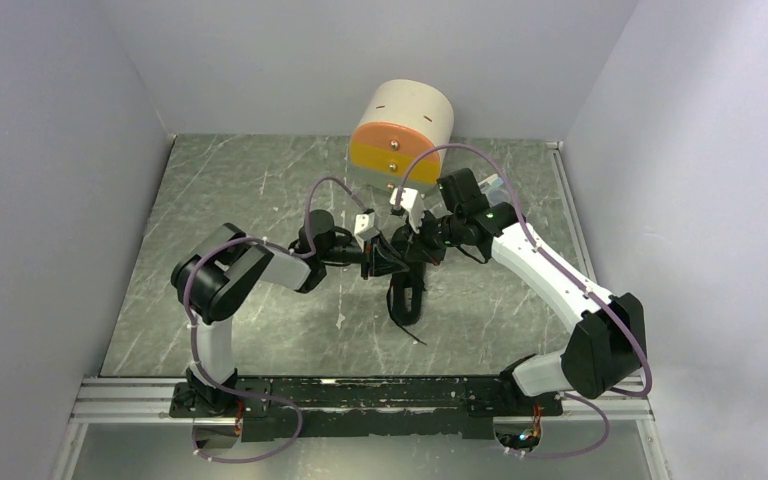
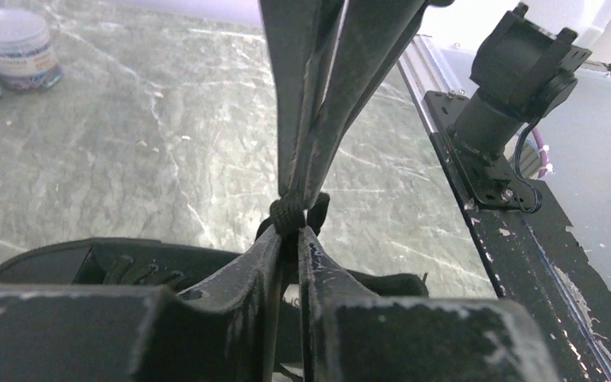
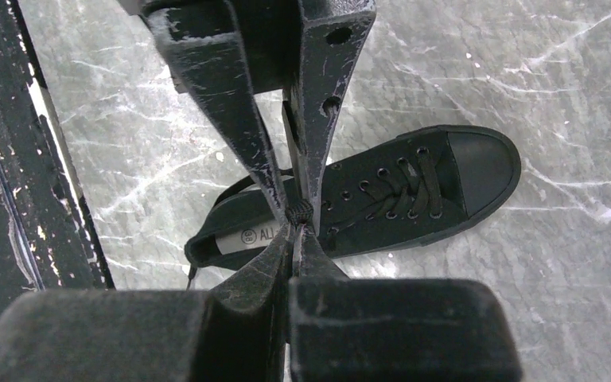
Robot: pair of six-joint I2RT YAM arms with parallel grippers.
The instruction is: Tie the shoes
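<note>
The black lace-up shoe (image 1: 407, 295) lies on the marbled table between the two arms; in the right wrist view the shoe (image 3: 414, 191) shows from above, toe to the right. Both grippers meet tip to tip just above it. My left gripper (image 2: 290, 228) is opening slightly around a black lace (image 2: 287, 212), and my right gripper (image 3: 298, 228) is shut on the lace (image 3: 299, 211) at the same spot from the opposite side. A loose lace end (image 1: 412, 335) trails toward the near edge.
A round drawer box (image 1: 405, 135) with orange and yellow fronts stands at the back, just behind the grippers. A small round tub (image 2: 16, 48) sits on the table in the left wrist view. The black mounting rail (image 1: 380, 395) runs along the near edge. Grey walls close in both sides.
</note>
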